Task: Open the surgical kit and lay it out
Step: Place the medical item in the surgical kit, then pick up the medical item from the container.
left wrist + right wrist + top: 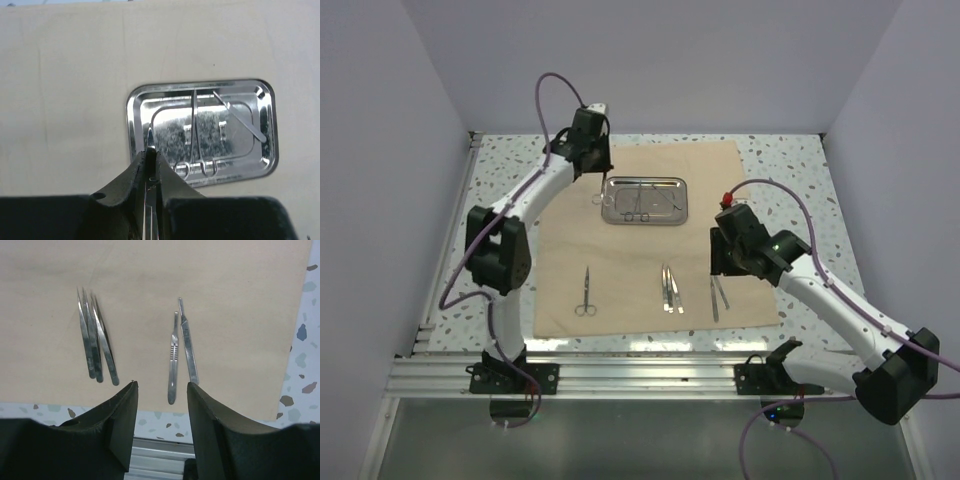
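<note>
Near front edge of cloth (560, 290), scissors (586, 293) and tweezers (671, 290) lengthwise, tips toward tray (684, 200)

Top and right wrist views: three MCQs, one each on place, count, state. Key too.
1. Where does the shiny rectangular steel tray sit? A on the tan cloth wrap; B in the right gripper; C folded inside it.
2. How many slim silver scalpel handles lie by the right gripper? A one; B two; C four.
3. Right gripper's jaws? A shut on a handle; B shut on the tray; C open, empty.
Key: A, cloth shows all round it; B, a pair in the wrist view; C, jaws apart, nothing between.
</note>
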You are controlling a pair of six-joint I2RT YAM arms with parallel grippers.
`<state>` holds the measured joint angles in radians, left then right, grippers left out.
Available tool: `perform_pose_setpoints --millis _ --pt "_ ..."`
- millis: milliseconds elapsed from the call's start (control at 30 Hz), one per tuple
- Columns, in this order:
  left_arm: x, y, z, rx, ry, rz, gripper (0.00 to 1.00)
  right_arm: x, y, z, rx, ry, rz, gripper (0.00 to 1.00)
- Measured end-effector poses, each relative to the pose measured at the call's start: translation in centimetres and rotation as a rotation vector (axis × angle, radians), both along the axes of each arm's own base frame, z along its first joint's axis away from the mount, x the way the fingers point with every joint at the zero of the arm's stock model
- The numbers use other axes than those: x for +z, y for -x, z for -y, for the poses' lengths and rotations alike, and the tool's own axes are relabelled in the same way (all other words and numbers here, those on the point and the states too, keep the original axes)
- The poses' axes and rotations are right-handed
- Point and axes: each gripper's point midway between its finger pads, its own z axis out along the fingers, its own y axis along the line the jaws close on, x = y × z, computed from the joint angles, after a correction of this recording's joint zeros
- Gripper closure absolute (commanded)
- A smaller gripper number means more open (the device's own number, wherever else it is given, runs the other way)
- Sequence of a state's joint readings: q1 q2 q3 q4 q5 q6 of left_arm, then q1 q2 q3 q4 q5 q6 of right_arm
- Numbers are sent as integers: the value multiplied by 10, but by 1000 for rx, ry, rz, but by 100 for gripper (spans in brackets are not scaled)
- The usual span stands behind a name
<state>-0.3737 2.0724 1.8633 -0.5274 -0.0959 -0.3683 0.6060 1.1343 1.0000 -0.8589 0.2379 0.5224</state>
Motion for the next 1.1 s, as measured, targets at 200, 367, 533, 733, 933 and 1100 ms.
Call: perform_pose_setpoints --millis 200,367,533,733,933,1100 --pt "23 100 -36 41 16 19 100 -6 -7 -10 30 -14 -8 54" --pt "-46 188 -49 39 -13 -135 100 -11 -11 -17 53 -24 -21 55" --pt "-109 254 -54 29 -58 -289 100 -15 -13 -23 69 -35 -33 55" --pt "-125 270 -59 54 -65 -308 60 -13 -19 -32 81 -51 -41 55" --pt "-111 261 -56 81 -33 -258 39 8 -56 -59 102 -70 -6 53" --pt "-67 249 -50 83 24 -167 41 22 -118 -103 135 -93 35 52"
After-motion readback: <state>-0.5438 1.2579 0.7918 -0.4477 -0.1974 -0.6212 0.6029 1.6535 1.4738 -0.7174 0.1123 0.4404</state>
